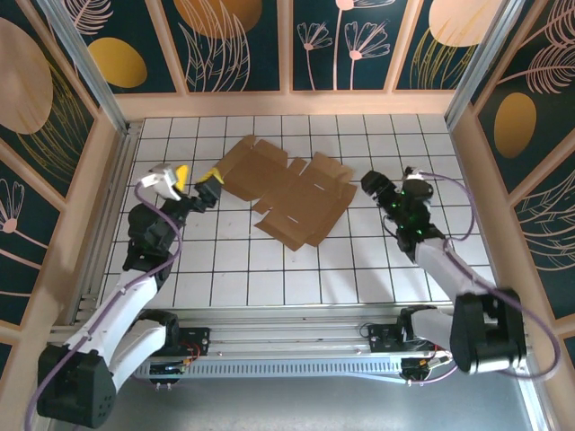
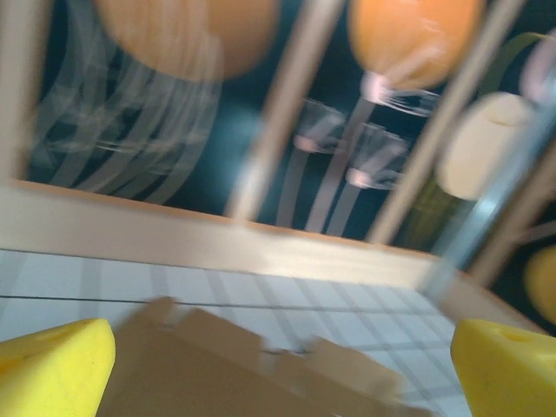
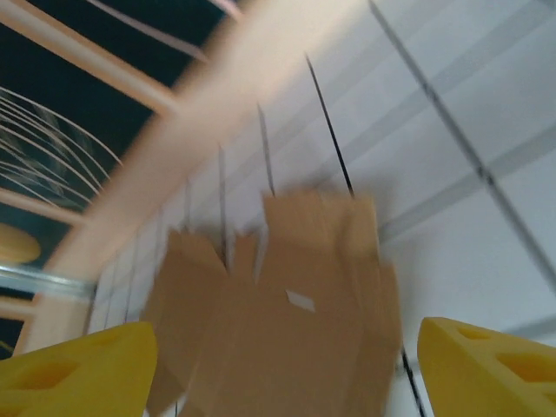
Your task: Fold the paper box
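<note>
- The flat paper box (image 1: 287, 193) lies mid-table between my left gripper (image 1: 198, 183) and my right gripper (image 1: 368, 184); bare tile lets me reach either edge.
- The tiled table (image 1: 269, 269) in front of my bases is free room for both arms.
- Wooden walls (image 1: 287, 103) hem the left, right and far sides; a tile strip lies free behind the box.

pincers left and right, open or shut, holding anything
Left pincer: open, holding nothing.
Right pincer: open, not gripping the flat brown cardboard sheet.
</note>
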Controlling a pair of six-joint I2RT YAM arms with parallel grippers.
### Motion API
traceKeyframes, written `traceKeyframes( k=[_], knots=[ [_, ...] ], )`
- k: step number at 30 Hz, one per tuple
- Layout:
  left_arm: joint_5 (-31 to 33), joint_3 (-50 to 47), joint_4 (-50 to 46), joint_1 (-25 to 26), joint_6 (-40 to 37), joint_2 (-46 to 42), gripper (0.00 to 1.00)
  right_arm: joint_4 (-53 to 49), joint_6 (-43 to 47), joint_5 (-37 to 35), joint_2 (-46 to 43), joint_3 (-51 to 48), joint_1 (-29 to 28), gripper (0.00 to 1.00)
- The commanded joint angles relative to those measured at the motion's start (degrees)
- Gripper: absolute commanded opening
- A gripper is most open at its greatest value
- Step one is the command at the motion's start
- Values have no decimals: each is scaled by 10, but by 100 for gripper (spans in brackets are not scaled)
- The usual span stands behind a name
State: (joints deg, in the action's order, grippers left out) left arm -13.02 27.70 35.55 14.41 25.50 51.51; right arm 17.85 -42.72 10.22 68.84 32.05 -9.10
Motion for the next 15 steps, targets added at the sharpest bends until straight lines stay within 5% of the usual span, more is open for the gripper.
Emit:
traceKeyframes(
  k=[1, 6, 11, 15],
  knots=[
    [-108, 44, -66, 68, 36, 21, 99, -63, -91, 66, 73, 31, -27, 79],
    [-150, 82, -125, 159, -15, 46, 99, -37, -119, 59, 144, 35, -95, 79],
    [-213, 113, -209, 175, -80, 54, 99, 15, -167, 39, 171, -1, -129, 79],
    [-203, 128, -252, 175, -107, 50, 99, 51, -185, 31, 187, -18, -146, 77]
  ],
)
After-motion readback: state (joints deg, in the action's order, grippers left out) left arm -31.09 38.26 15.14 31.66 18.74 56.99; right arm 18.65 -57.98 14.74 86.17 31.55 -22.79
